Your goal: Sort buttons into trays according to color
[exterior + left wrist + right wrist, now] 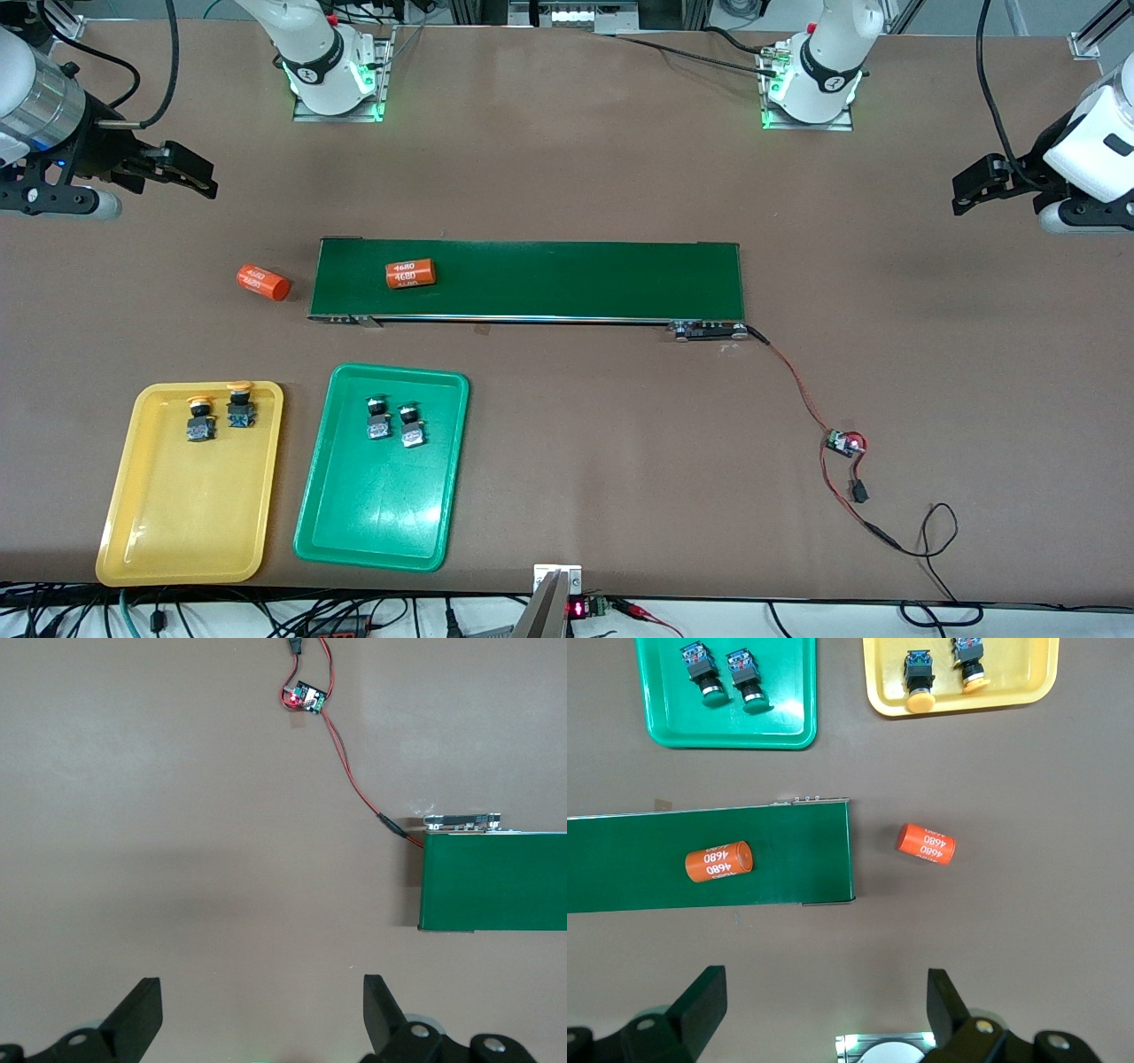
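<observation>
The brown table (567,177) carries a yellow tray (142,532) and a green tray (372,523) near the front camera's edge, a conveyor belt (567,279) mid-table, an orange cylinder (263,283) beside it, and a wired circuit board (843,442)

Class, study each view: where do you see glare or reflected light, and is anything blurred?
Front view: pale glare patches on the yellow tray and the green tray, green glow at both arm bases. Right wrist view: a bright highlight on the green tray. Left wrist view: even light, soft shadow on the table; nothing is blurred.
</observation>
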Tool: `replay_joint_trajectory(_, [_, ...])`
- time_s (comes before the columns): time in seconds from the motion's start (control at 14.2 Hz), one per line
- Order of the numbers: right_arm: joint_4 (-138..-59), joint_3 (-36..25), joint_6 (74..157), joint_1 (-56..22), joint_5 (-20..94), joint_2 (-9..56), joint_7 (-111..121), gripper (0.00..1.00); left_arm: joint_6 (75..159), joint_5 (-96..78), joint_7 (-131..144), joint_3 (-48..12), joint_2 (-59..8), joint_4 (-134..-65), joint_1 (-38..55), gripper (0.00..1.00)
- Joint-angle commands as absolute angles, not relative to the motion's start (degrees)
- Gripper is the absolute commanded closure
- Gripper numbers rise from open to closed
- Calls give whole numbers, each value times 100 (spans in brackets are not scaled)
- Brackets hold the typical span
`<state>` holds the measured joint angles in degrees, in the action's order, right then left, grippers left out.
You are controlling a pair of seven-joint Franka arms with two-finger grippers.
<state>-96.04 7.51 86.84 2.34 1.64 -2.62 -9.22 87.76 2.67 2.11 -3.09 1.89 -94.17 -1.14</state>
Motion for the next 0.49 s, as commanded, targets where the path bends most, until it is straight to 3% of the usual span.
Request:
replay_joint_trajectory(0.0, [-9466,756,8631,211,105,-211,-897,0,8648,325,105,-316,193,-9299,-114,0])
replay_joint_trajectory(0.42, [-9466,738,8604,229,97,-220,-879,0,8648,334,105,-316,193,-9290,-114,0])
